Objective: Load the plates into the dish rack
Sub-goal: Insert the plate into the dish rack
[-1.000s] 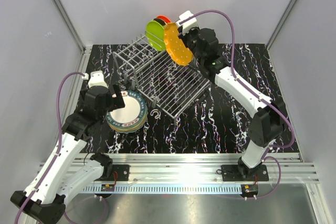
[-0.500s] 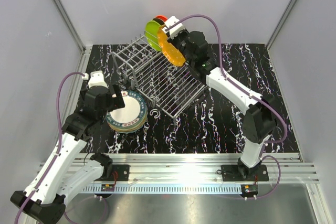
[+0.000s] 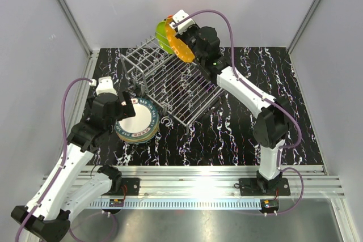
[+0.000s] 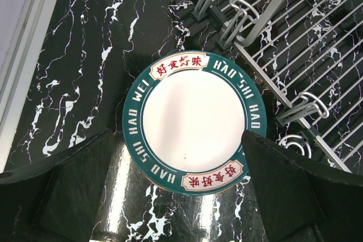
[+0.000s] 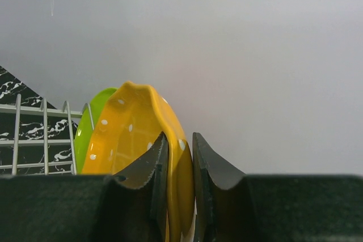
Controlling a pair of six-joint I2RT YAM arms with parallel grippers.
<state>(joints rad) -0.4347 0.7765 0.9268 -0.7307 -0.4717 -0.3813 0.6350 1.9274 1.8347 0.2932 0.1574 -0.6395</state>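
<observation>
- Done so far: the dish rack [image 3: 176,86] sits mid-surface [image 3: 261,66]. A lime green plate [image 3: 163,37] stands on edge at its far, raised end. A red-orange sliver [image 3: 168,18] shows behind the green one and may be another plate, but too little is visible to be sure.
- In transit: the dotted orange plate [image 5: 133,131] is held on edge over the far end of the rack, just beside the lime green plate. I cannot tell whether its lower rim is in a slot yet.
- Left to do: a stack of plates [image 3: 136,124] lies flat on the surface by the rack's near-left corner, with the teal-rimmed white plate [image 4: 193,120] on top. The count beneath is unclear. My judgement is that the job is under half done, with most plates not yet loaded.
- Right hand [image 5: 178,140]: the jaws are drawn in narrow and clamp the dotted orange plate's rim, one finger on each face.
- Left hand [image 4: 177,137]: the jaws are spread to full width above the stack. It holds nothing, and no contact is visible.
</observation>
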